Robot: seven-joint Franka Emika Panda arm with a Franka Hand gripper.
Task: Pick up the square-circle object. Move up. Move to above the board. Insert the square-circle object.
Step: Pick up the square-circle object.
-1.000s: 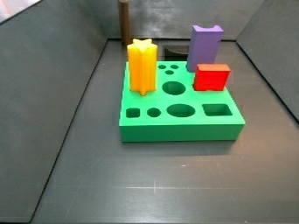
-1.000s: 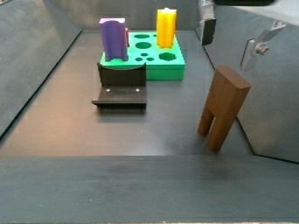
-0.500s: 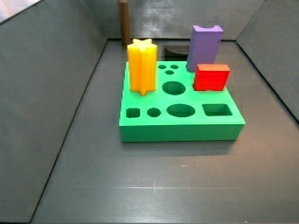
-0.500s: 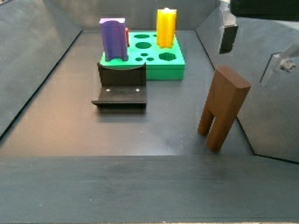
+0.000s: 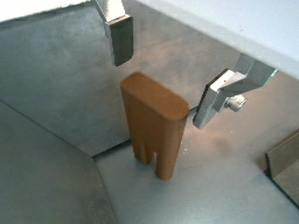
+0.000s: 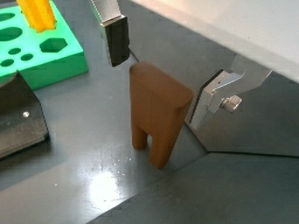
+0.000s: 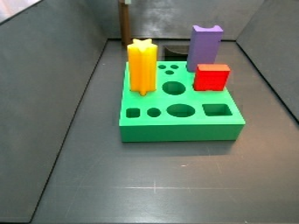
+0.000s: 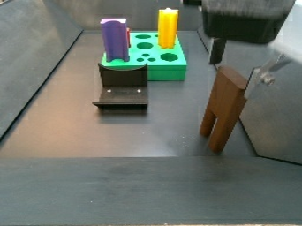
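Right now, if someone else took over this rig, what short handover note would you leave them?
Gripper: open, jaws either side of the top of the brown peg, not yet closed on it.
Brown peg: standing upright on its two legs on the floor by the wall, apart from the green board.
Board: yellow peg, purple peg and a red block already stand in it.
Done: approach.
Left: grasp, lift, move above the board, insert.
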